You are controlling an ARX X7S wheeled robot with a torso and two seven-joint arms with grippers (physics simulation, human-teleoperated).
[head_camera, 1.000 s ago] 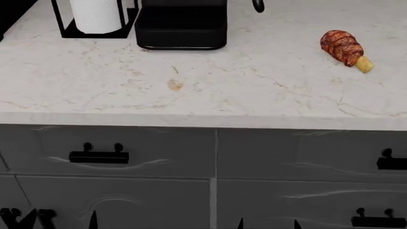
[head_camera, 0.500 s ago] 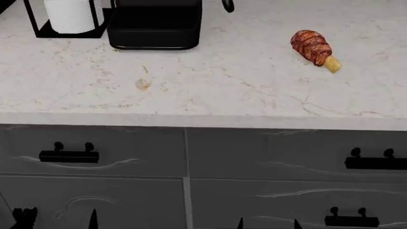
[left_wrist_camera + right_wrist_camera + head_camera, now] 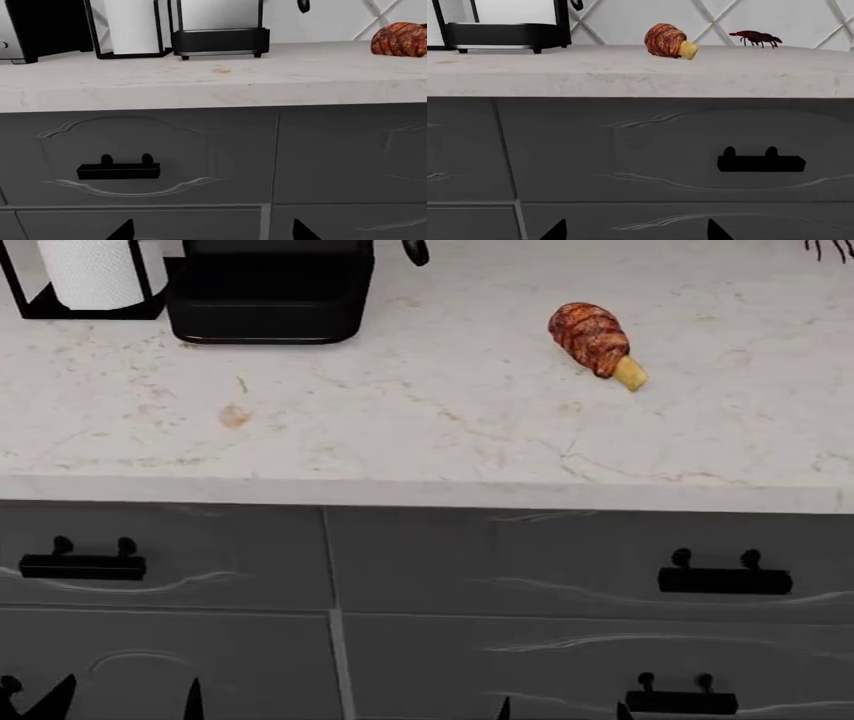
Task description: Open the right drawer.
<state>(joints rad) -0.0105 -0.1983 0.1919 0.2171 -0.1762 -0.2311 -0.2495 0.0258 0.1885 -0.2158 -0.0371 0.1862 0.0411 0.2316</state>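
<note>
While the right drawer sits fully shut under the desk edge, top row, right of the narrower drawer front, we judge the step in hand to be the approach. Its black bar handle is untouched. Right hand: only two dark fingertips show at the frame edge, set wide apart, holding nothing, below and left of the handle. Left hand: likewise spread, empty, facing the narrower front. A roast drumstick lies far on the desk. Next move, in our judgement: bring the right hand up and rightward to straddle the bar, close, pull toward us.
</note>
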